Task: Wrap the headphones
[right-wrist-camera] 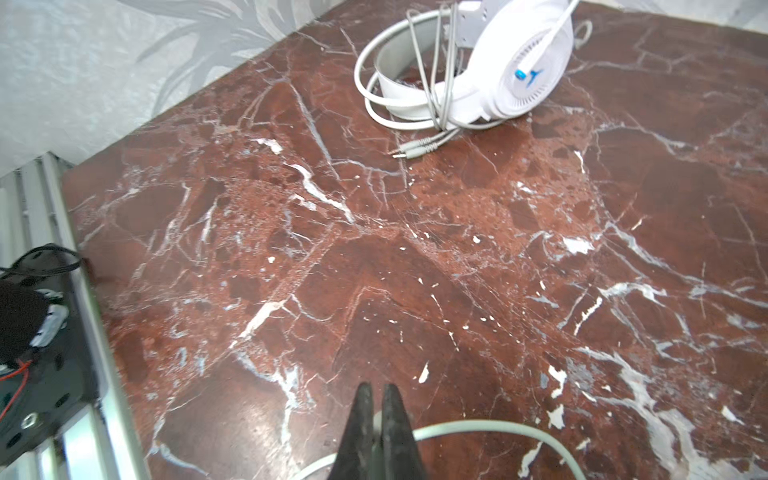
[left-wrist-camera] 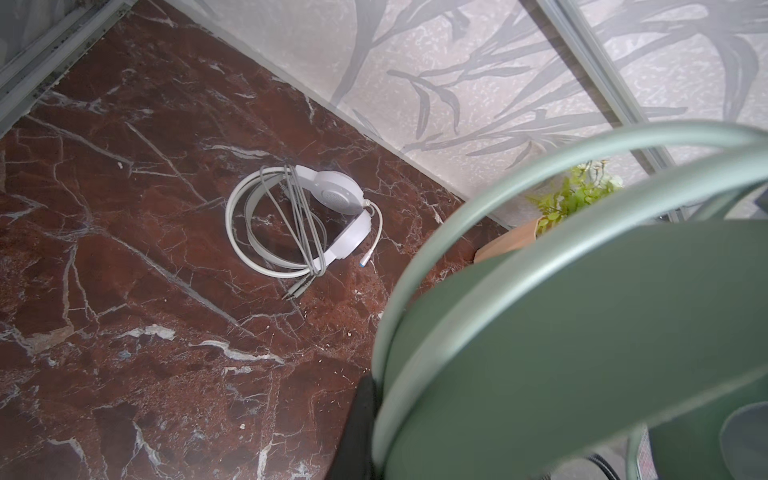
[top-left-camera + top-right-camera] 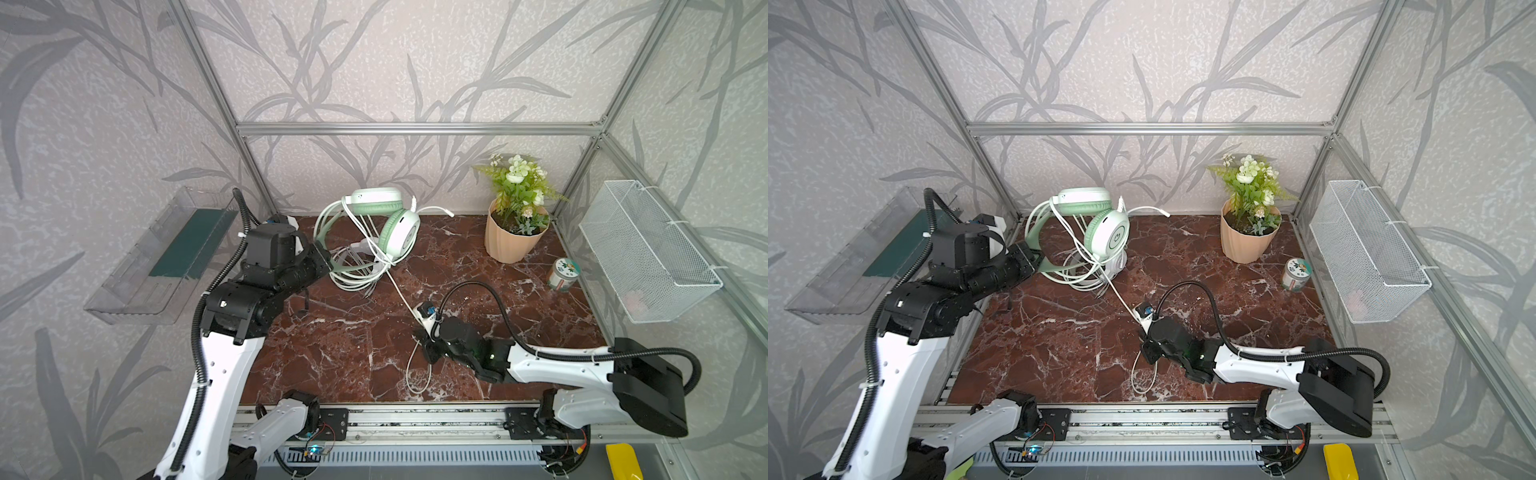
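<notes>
Up near the back left corner of the red marble worktop [image 3: 478,266], the mint green headset [image 3: 400,235] hangs lifted. Its headband arc faces the left edge and its ear cups the back and right. Under it the white headset [image 2: 336,195] lies flat, its grey cord [image 1: 424,145] wound across the bands. The left gripper [image 3: 324,254] has its fingers clamped on the mint headband. The cable [image 3: 401,294] runs taut, diagonally toward the front right, to the right gripper [image 1: 377,392], whose fingers pinch it. A slack loop trails toward the front edge.
</notes>
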Available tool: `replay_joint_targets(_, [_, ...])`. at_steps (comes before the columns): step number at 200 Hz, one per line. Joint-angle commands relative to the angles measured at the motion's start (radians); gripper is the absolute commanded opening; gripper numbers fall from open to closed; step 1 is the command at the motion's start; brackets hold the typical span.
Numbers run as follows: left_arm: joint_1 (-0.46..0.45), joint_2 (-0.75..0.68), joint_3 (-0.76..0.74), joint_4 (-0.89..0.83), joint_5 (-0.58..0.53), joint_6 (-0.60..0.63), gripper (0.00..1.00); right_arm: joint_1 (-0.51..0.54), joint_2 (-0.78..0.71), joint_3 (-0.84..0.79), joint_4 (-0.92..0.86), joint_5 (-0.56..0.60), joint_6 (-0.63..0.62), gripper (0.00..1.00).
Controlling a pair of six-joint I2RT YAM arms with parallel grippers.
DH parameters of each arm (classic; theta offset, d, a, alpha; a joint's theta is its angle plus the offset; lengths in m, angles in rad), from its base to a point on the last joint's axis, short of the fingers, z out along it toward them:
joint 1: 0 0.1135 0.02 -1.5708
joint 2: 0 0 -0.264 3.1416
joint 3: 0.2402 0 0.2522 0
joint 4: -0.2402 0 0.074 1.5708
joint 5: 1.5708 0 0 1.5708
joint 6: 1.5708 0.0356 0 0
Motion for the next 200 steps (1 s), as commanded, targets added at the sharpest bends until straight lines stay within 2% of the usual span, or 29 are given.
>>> replay_joint_targets(1, [0.041, 0.009, -0.015, 0.144, 0.066, -0.074, 0.0, 0.013, -0.076, -0.028, -0.073, 0.056, -0.039, 0.0])
replay_joint_targets(96, [0.067, 0.068, -0.052, 0.161, 0.063, -0.082, 0.0, 0.038, -0.262, -0.077, -0.17, 0.067, -0.075, 0.0])
replay_joint_targets(166, [0.079, 0.119, -0.081, 0.17, 0.023, -0.058, 0.0, 0.084, -0.425, 0.009, -0.355, 0.022, -0.198, 0.0])
replay_joint_targets(200, [0.081, 0.161, -0.095, 0.165, -0.006, -0.028, 0.0, 0.134, -0.458, 0.088, -0.466, -0.005, -0.257, 0.0])
